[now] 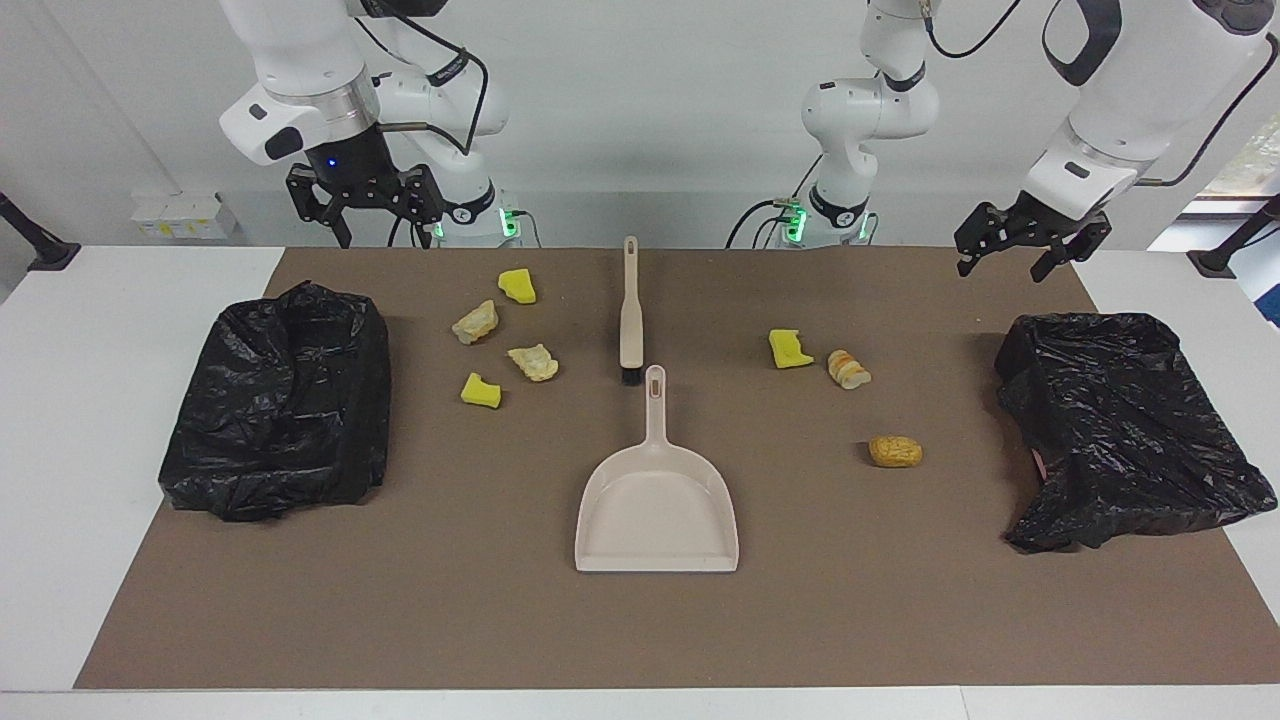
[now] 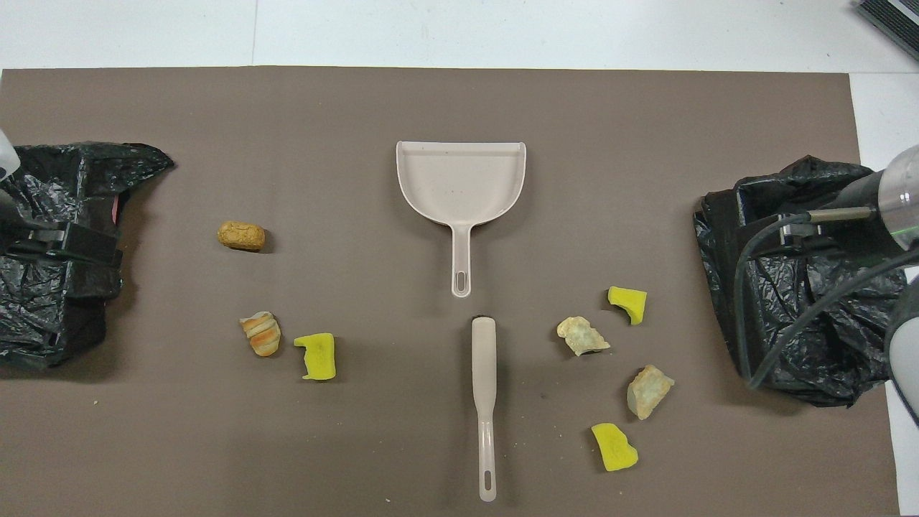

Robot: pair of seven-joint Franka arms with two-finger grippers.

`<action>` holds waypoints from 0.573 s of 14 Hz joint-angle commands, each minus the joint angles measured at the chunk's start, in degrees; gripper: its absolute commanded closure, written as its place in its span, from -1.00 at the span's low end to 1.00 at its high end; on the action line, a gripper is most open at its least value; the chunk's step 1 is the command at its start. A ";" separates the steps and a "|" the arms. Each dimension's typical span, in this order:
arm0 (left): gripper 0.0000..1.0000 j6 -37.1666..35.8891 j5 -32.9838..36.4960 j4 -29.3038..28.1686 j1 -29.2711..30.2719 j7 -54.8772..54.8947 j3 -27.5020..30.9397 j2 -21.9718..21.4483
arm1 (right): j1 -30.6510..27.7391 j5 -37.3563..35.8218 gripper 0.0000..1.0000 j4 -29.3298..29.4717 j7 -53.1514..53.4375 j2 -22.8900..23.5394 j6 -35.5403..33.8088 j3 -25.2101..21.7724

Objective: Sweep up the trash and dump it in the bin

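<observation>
Fingers apart on left gripper [image 1: 1015, 255] and right gripper [image 1: 365, 205], both raised, empty. Brush [image 1: 630, 315], dustpan [image 1: 655, 500] untouched. Seven trash lumps [image 1: 480, 323] unswept; bins [image 1: 275, 400] unfed.

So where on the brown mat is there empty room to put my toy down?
The widest bare patch is the mat's strip farther from the robots than the dustpan. It's crowded around the four lumps beside the brush and the three lumps near the other bin.

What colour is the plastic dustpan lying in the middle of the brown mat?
The plastic dustpan is pale beige all over, seen best in the overhead view.
</observation>
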 commanded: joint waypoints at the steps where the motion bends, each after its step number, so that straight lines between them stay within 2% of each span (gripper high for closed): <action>1: -1.00 -0.01 -0.01 -2.63 -0.04 0.73 0.18 -2.15 | -0.28 1.04 -1.00 -1.11 0.95 -1.02 -0.37 0.00; 8: -1.00 0.78 -0.53 -3.87 -0.48 0.91 0.00 -2.33 | -0.63 1.57 -1.00 -1.37 0.86 -1.19 -0.20 -0.09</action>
